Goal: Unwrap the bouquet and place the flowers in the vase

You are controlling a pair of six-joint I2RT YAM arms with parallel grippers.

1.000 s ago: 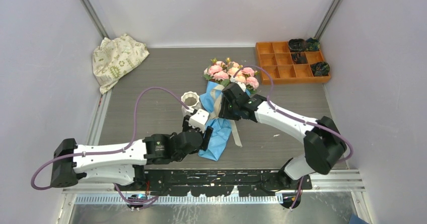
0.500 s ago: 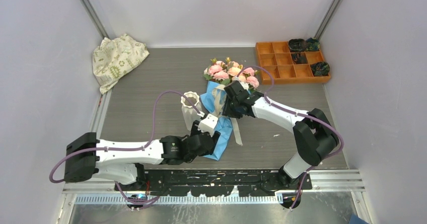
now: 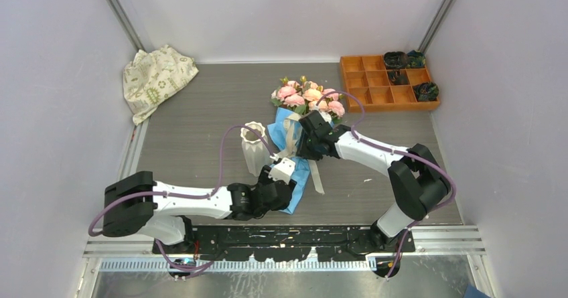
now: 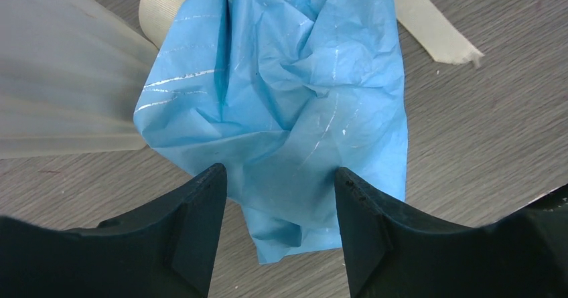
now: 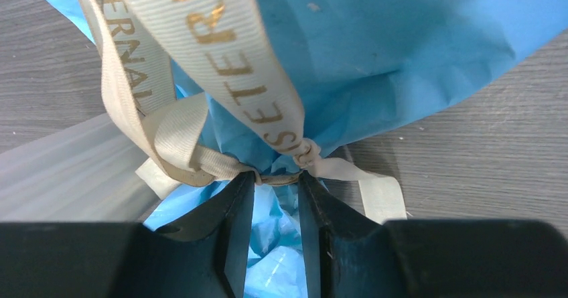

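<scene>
Right tool (image 5: 276,177) is closing on the bouquet (image 3: 282,128) at its tied neck; in the wrist view both fingers (image 5: 238,211) are still closing around the beige ribbon (image 5: 228,57) where it cinches the blue wrapping paper (image 5: 402,37), with the knot at the tips and a printed loop rising toward 12 o'clock. Left tool (image 4: 280,172) is released; its jaws stand apart over the crumpled tail of the paper at the bundle's 6 o'clock end, with nothing pinched between them.

Outward from there, the bouquet lies flat near the middle of the counter (image 3: 201,110), flowers (image 3: 307,98) at its 12 o'clock end; a loose ribbon end (image 4: 429,30) trails on the wood at about 5 o'clock of the neck. The white ribbed vase (image 3: 254,147) stands upright just beside the paper at 9 o'clock, nothing showing in its mouth. A cream patterned cloth (image 3: 155,77) at 10 o'clock and an orange compartment tray (image 3: 375,96) at 1 o'clock lie well apart.

By my reading the step in hand is undoing the ribbon; the wrap is still closed and no stem is in the vase, so the task looks early. The next move probably calls for a pull on a ribbon tail or loop, away from the knot, while the left tool closes on the paper tail to anchor the bundle. A tug toward 9 o'clock could tip the vase.
</scene>
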